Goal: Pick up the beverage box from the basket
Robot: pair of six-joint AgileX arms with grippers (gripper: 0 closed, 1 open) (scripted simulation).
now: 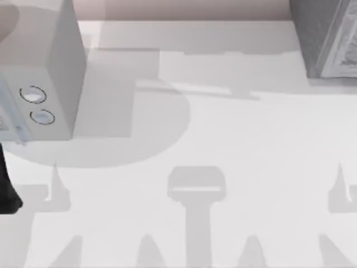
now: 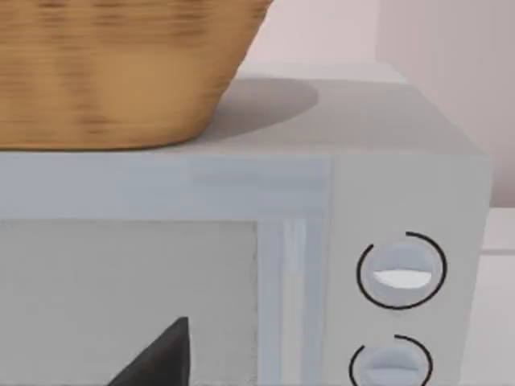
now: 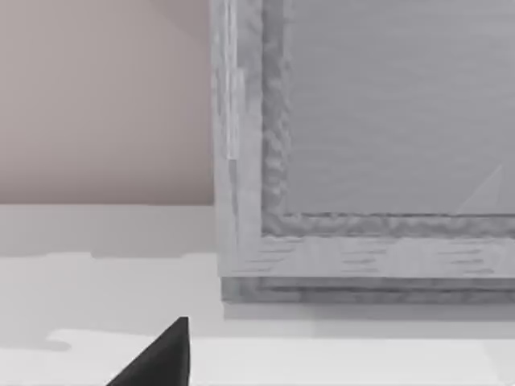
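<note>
White table [image 1: 223, 134], pinkish wall behind | grey box with two round rings [image 1: 50, 84] at table's left, wicker basket [image 2: 121, 72] on top of it | beverage box unseen, presumably hidden inside basket | left arm [image 1: 6, 184] at left edge | each gripper's spread: cannot tell

Woven wicker basket [image 2: 113, 72] looked rough and matt, big grey box [image 2: 402, 177] smooth and satin, white tabletop [image 1: 234, 139] smooth and matt, grey cabinet [image 3: 362, 145] wood-grained.

basket [image 2: 113, 72] top cut off, its contents hidden, grey box [image 1: 39, 84] cropped
</note>
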